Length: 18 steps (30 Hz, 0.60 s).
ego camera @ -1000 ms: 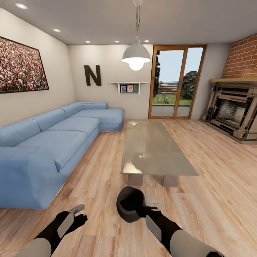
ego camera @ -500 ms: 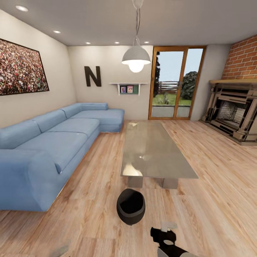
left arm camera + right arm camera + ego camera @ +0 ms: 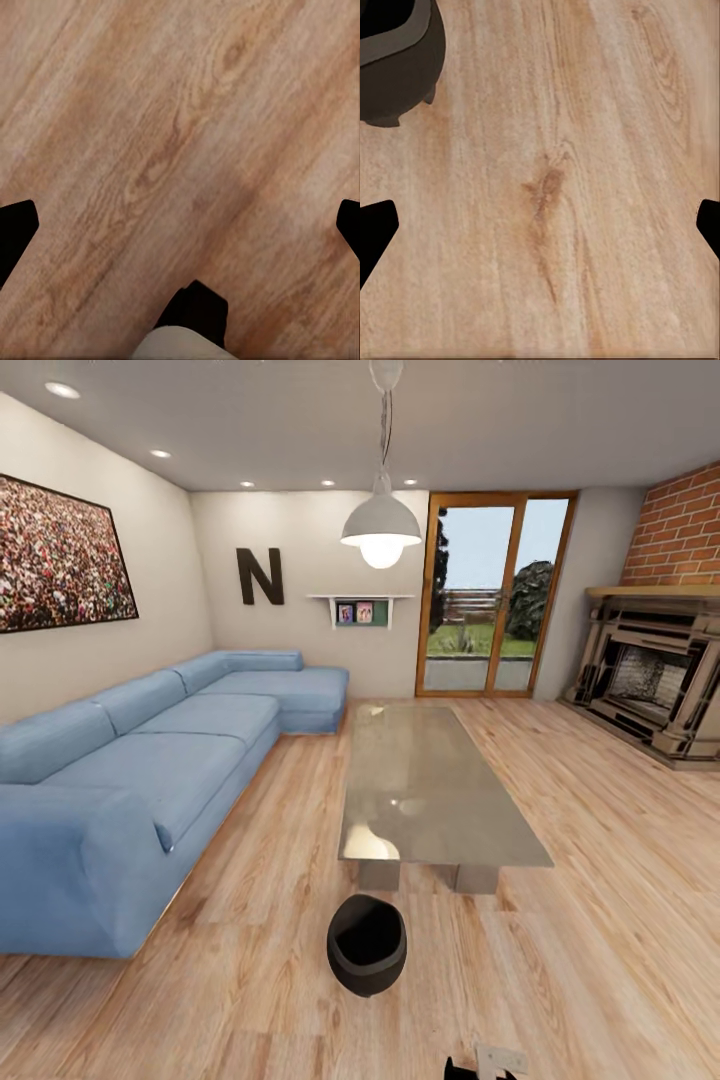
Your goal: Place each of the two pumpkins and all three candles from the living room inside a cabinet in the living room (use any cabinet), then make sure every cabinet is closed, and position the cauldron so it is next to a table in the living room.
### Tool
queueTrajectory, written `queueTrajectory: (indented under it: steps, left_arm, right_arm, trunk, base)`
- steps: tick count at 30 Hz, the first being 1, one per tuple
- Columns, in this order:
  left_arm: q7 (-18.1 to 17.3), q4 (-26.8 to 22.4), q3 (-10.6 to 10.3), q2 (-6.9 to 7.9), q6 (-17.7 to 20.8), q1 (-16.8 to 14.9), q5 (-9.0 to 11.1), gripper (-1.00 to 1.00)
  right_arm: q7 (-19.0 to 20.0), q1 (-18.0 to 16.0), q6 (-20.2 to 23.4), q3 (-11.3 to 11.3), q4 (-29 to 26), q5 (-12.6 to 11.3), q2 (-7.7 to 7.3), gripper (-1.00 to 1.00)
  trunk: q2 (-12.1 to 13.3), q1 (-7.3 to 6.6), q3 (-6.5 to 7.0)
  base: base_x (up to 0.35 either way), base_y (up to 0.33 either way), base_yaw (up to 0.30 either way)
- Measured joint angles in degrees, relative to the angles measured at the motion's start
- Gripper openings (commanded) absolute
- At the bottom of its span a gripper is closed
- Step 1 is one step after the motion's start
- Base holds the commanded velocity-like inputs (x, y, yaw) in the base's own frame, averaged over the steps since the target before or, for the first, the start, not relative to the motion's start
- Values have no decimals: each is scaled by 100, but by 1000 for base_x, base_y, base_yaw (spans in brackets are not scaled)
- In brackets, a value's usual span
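The black cauldron (image 3: 367, 945) stands upright on the wood floor, a short gap from the near end of the glass-topped table (image 3: 430, 790). Its rim and side also appear in the right wrist view (image 3: 394, 60). My right gripper (image 3: 487, 1063) peeks in at the bottom edge of the head view, nearer to me and to the right of the cauldron. In its wrist view the right gripper (image 3: 540, 225) is open over bare floor, apart from the pot. My left gripper (image 3: 180, 225) is open too, above bare planks. The pumpkins, candles and cabinet are out of view.
A blue corner sofa (image 3: 150, 780) runs along the left wall. A stone fireplace (image 3: 655, 675) sits at the right under brick. Glass doors (image 3: 490, 595) close the far wall, and a pendant lamp (image 3: 381, 525) hangs over the table. Floor lies open on both sides of the table.
My right gripper has let go of the cauldron's rim and pulled back toward me. The left arm has dropped out of the head view. The cauldron stays on the floor.
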Motion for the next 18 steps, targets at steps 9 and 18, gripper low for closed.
queueTrajectory:
  steps: [9, 18]
  left_arm:
    - [-1, 125, -4, -58, -275, 90, 15, 100]
    - [-399, 137, -4, -120, -398, 217, 16, 100]
  right_arm:
    - [8, 28, -25, 2, 2, -15, -15, 100]
    - [8, 100, -6, -1, 50, -9, -14, 100]
  trunk:
    - [361, -198, 162]
    - [722, -395, 323]
  base:
    - [0, 0, 0]
    - [0, 0, 0]
